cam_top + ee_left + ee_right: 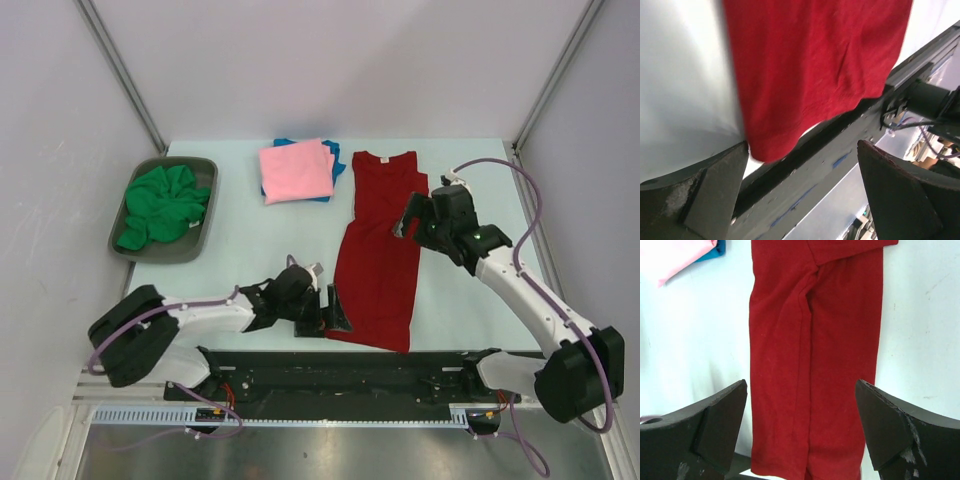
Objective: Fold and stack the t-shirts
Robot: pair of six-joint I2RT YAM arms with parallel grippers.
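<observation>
A dark red soft-cloth t-shirt (378, 255), folded lengthwise into a long strip, is laid flat on the pale tabletop (240, 250). The jaws of the left gripper (325, 315) are spread beside its near left corner. The jaws of the right gripper (412, 222) are spread above its right edge, with nothing pinched. A folded pink t-shirt (296, 170) is stacked on a blue t-shirt (338, 165).

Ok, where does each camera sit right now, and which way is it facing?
Top external: above and behind the arm bases, looking down at the table; both arms show, left gripper and right gripper.
Left wrist: low, facing the near hem of the dark red t-shirt and front rail; own open fingers frame it.
Right wrist: above, looking down that shirt's length; own open fingers.
Shared: all see that shirt; top and right wrist see the pink t-shirt.
</observation>
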